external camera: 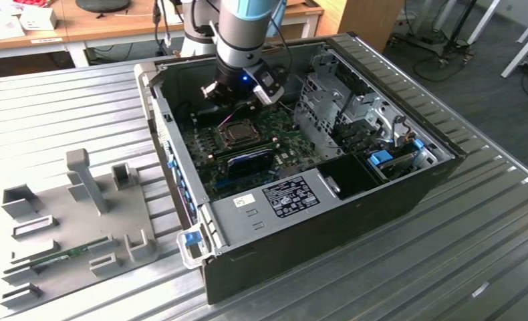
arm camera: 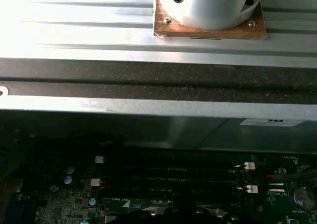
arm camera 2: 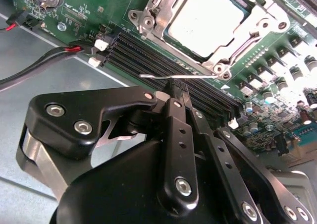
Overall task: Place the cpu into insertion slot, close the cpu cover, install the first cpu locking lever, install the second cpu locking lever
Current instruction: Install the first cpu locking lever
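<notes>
Nearest, at the exterior view's left, one grey fixture plate (external camera: 68, 221) lay on the ribbed metal surface (external camera: 478, 267). One memory stick (external camera: 66, 254) rested in it. Just to its right stood one open computer case (external camera: 335, 221), with one green motherboard (external camera: 282, 144) at its bottom.

One arm (external camera: 246, 27) reached down into the far part of the case. Its single tool (external camera: 235, 105) hung just beyond the socket, close above the board.

In the second wrist view the tool (arm camera 2: 178, 87) had its two fingers (arm camera 2: 173, 115) drawn together with barely a slit between them, and nothing was gripped. Right at the fingertips one thin wire lever (arm camera 2: 183, 76) stood free and level above a bank of long black memory slots (arm camera 2: 148, 55). Whether the tips touched it could not be told. Two white plugs (arm camera 2: 101, 44) sat at the left of that bank.

Beyond the lever lay the one insertion slot (arm camera 2: 140, 19). The one cpu (arm camera 2: 205, 22) was seated in it, grey top up. The one cpu cover (arm camera 2: 166, 8) lay framing the chip. A second wire (arm camera 2: 246, 41) ran along the slot's right edge.

In the first wrist view, four white latch tabs (arm camera: 99, 159) marked the ends of the memory slots. One coin battery (arm camera: 299, 196) sat at the right, and farthest off the arm's base stood on one brown plate (arm camera: 163, 28).
</notes>
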Robot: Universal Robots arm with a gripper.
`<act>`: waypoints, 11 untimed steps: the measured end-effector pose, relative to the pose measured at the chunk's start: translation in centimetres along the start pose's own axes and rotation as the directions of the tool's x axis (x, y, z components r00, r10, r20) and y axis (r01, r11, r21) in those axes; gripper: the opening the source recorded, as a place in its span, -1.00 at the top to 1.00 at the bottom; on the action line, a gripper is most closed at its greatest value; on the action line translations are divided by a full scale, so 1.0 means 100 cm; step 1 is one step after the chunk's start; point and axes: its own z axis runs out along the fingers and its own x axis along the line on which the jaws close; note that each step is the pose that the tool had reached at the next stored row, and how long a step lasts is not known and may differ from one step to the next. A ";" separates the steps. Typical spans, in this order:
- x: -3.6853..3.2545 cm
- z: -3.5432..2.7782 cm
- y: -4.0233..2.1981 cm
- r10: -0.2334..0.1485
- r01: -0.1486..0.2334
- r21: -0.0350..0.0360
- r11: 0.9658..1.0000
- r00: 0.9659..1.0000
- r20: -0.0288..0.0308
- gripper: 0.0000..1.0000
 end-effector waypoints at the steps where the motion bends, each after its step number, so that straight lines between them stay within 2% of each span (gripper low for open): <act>1: -0.0005 0.0003 -0.0002 0.001 -0.001 0.000 1.000 1.000 -0.002 0.80; 5: -0.0028 0.0013 -0.0005 0.004 -0.004 0.000 1.000 1.000 -0.012 0.80; 11: -0.0031 0.0014 -0.0006 0.005 -0.005 0.000 1.000 1.000 -0.014 0.80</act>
